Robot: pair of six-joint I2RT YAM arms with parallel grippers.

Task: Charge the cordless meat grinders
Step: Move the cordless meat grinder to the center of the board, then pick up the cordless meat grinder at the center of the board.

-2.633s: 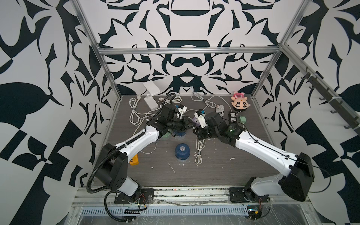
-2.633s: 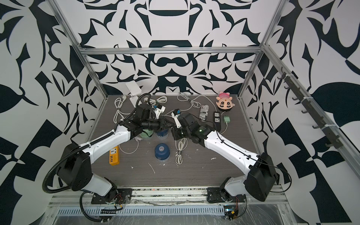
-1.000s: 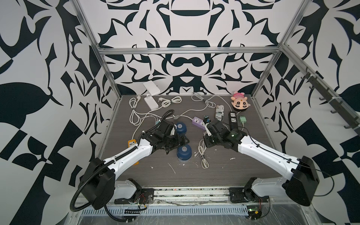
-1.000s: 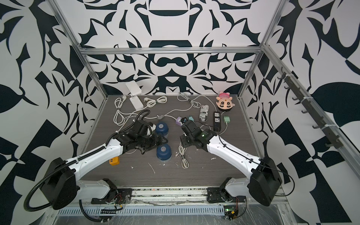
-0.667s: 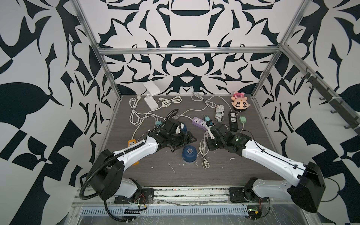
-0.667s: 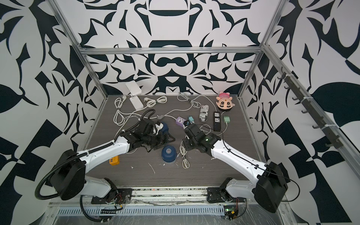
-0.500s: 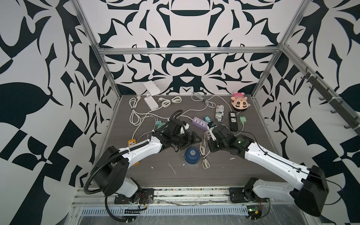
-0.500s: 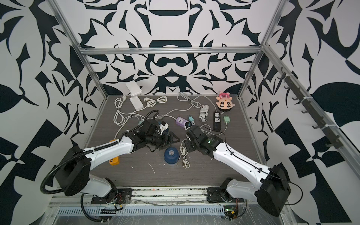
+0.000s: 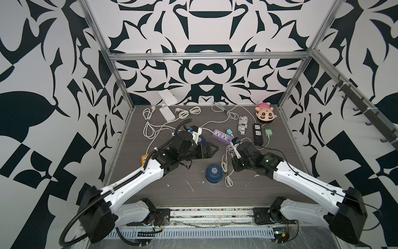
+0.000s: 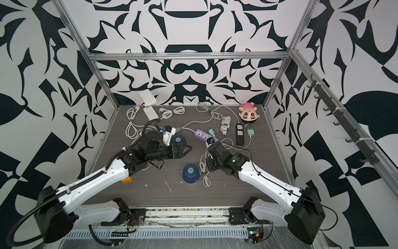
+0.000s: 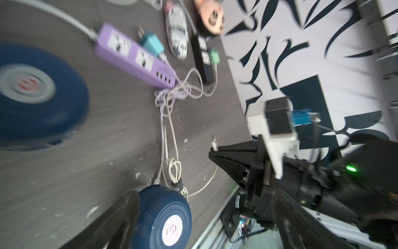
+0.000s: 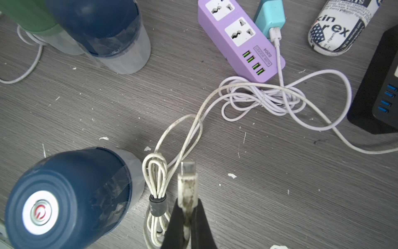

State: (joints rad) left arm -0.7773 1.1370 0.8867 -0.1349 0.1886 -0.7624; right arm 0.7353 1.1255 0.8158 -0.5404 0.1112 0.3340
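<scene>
The near navy grinder has slid across the bench toward the right pincer, which stays clamped on a white cable's plug. The left pincer, now spread wide, hangs apart from it.

In a top view I see a pink cartoon-face plush toy right of centre, a black plastic power strip just below it, and a purple plastic power strip further left.
</scene>
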